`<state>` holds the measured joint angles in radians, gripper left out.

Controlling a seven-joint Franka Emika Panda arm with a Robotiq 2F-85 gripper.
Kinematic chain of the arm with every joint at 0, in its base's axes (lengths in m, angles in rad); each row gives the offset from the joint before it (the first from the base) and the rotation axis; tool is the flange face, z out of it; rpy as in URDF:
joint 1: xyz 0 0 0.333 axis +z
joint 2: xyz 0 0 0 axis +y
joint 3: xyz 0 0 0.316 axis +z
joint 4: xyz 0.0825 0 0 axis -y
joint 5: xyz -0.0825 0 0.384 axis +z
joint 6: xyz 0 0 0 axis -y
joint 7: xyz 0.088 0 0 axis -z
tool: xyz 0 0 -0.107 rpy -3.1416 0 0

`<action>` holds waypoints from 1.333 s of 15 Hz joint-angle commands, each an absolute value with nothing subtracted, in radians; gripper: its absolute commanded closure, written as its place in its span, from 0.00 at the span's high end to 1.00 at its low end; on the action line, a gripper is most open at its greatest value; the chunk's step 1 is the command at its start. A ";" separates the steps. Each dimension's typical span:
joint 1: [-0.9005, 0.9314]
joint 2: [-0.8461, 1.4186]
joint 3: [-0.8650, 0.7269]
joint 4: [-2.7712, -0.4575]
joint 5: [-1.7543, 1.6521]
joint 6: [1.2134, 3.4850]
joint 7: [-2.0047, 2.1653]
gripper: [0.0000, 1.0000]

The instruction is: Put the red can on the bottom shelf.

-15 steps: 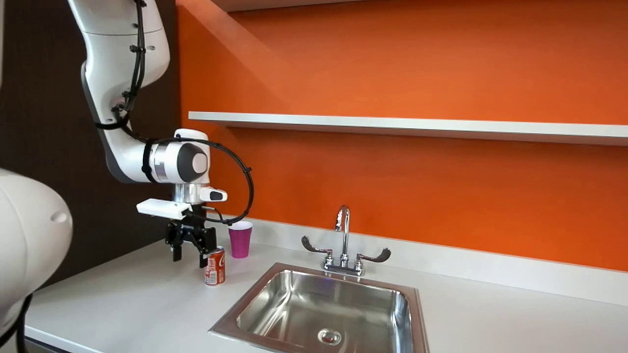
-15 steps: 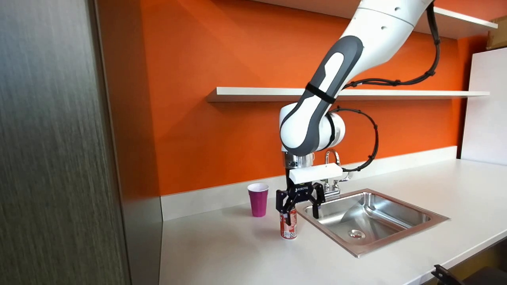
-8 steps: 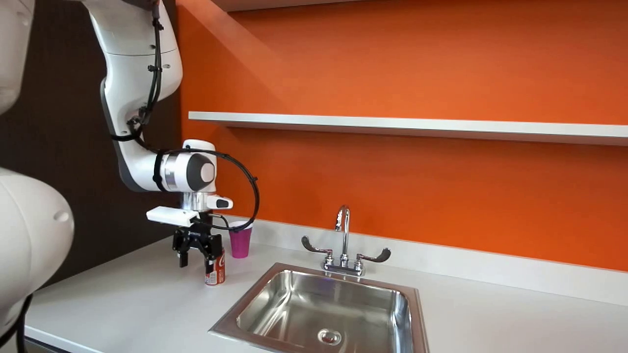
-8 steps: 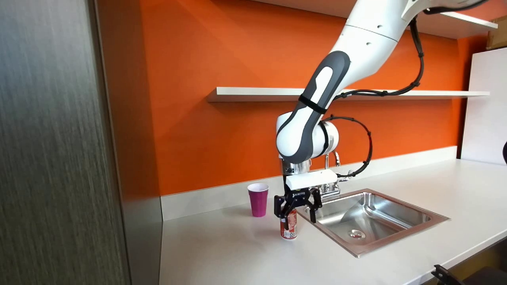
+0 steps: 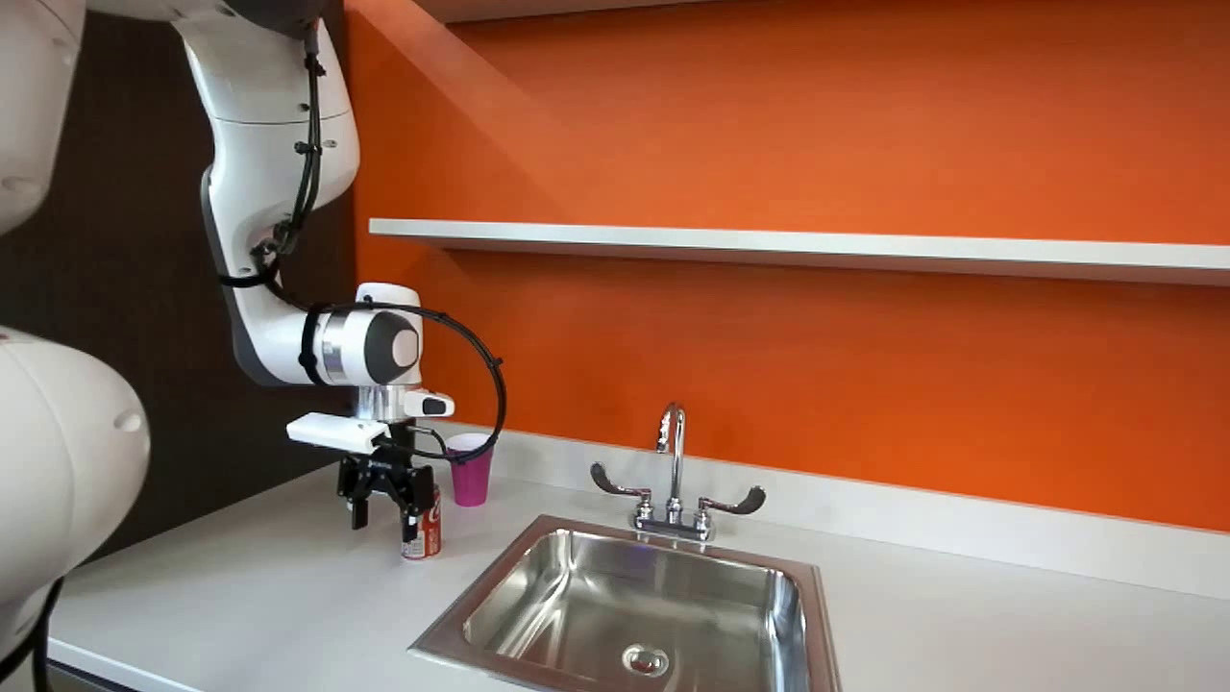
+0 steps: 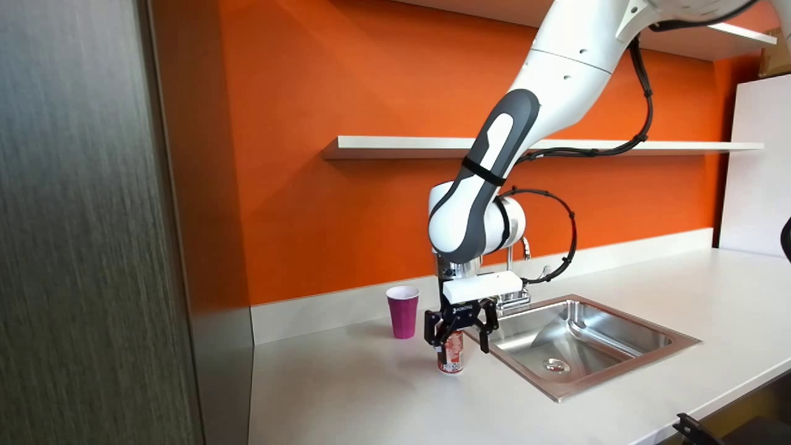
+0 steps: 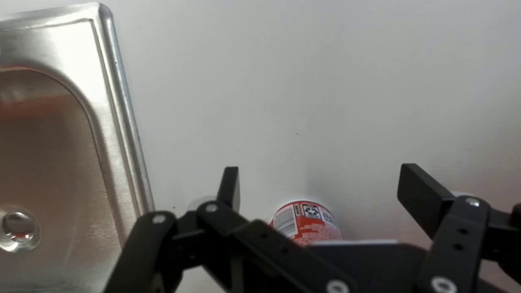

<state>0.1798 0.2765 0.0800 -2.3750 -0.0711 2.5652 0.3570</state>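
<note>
The red can (image 5: 430, 540) stands upright on the counter left of the sink; it also shows in an exterior view (image 6: 455, 353). In the wrist view the can (image 7: 307, 221) is at the bottom, between the fingers' lines but nearer the left finger, partly hidden by the gripper. My gripper (image 5: 384, 525) is open and empty, with its fingertips pointing down at can height. In an exterior view the gripper (image 6: 463, 352) overlaps the can. In the wrist view the fingers (image 7: 319, 181) are wide apart. The bottom shelf (image 5: 769, 240), a long white board, also shows in an exterior view (image 6: 395, 143).
A magenta cup (image 5: 471, 481) stands behind the can near the wall; it also shows in an exterior view (image 6: 403, 315). The steel sink (image 5: 476, 596) with a faucet (image 5: 676, 461) is to the right. A dark panel (image 6: 105, 216) rises at the left. An upper shelf (image 6: 735, 34) hangs above.
My gripper has come down toward the counter beside the can. In an exterior view it has also shifted slightly right. The fingers stay open; the can and cup have not moved.
</note>
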 commanded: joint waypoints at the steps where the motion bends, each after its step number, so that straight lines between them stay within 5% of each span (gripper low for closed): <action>1: 0.203 0.270 0.057 -2.391 -0.089 2.606 0.403 1.00; 11: 0.283 0.253 -0.040 -2.469 -0.132 2.854 0.580 1.00; 20: 0.505 0.266 -0.306 -2.491 -0.348 3.026 0.840 1.00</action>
<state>0.4293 0.2760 -0.2227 -2.4782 -0.2760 2.9897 0.7489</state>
